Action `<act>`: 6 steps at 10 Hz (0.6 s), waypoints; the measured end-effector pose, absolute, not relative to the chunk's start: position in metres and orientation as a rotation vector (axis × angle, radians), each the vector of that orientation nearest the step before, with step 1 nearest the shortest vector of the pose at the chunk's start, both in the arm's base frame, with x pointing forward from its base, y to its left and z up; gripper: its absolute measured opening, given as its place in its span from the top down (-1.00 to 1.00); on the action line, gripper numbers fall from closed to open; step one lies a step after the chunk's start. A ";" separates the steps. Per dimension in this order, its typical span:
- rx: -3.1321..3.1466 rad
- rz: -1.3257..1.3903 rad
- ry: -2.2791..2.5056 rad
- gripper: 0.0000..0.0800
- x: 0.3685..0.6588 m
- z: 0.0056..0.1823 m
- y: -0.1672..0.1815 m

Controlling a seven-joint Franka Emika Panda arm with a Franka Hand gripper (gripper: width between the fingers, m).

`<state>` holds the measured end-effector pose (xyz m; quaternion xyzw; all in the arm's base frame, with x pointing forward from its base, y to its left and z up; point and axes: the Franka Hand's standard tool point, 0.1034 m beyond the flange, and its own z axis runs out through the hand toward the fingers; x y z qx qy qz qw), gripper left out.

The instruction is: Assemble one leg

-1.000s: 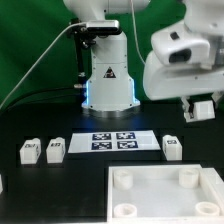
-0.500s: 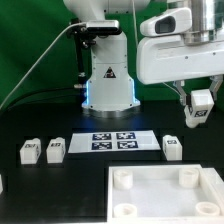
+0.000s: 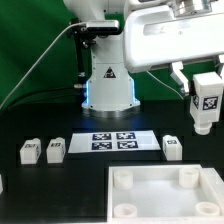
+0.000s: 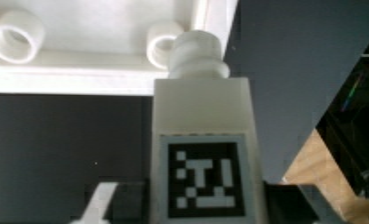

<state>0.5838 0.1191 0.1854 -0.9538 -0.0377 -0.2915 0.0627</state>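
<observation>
My gripper (image 3: 206, 103) is shut on a leg (image 3: 207, 101), a small white post with a black-and-white tag, held in the air at the exterior view's right above the black table. In the wrist view the leg (image 4: 202, 125) stands between my fingers (image 4: 103, 205), its round peg pointing at the white tray-like piece (image 4: 83, 75) below, close to one round corner socket (image 4: 170, 45). The tray-like piece (image 3: 165, 195) lies at the front right of the exterior view. Three more legs lie on the table: two at the left (image 3: 29, 151) (image 3: 56, 150) and one at the right (image 3: 172, 148).
The marker board (image 3: 114, 142) lies flat in the middle, in front of the robot's white base (image 3: 107, 80). A green backdrop stands behind. A white part shows at the far left edge (image 3: 2, 184).
The gripper has turned and risen a little toward the exterior view's right with the leg in it; the leg's tag face now points at the camera.
</observation>
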 end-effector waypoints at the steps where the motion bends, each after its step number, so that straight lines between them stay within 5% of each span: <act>1: -2.856 -0.954 -0.111 0.27 0.579 0.181 0.118; 5: -2.848 -1.000 -0.134 0.27 0.581 0.176 0.116; 6: -2.869 -1.019 -0.155 0.27 0.590 0.162 0.108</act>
